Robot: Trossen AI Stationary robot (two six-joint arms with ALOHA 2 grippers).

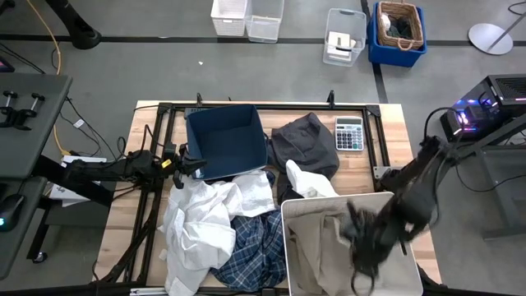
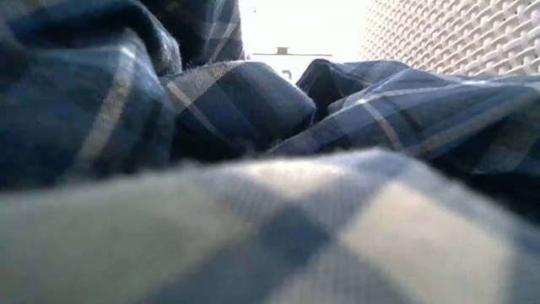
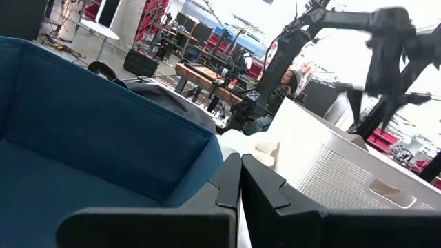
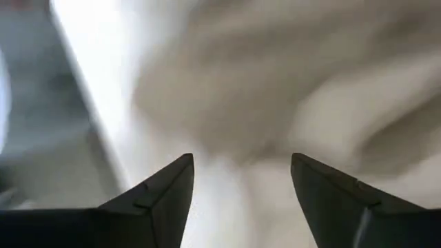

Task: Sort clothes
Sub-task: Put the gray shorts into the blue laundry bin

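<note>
Soft, light and floppy, the clothes heaped mid-table between the blue bin and white bin want a pinch on a raised fold, the right gripper spread over beige fabric, the left gripper pressed together.

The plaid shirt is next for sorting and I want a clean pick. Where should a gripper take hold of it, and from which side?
Probably from above, on a raised fold of the plaid shirt near its middle. It lies crumpled on the table, with the white shirts overlapping one edge and the white bin against the other, so side approaches look crowded. The left gripper sits closer.
</note>
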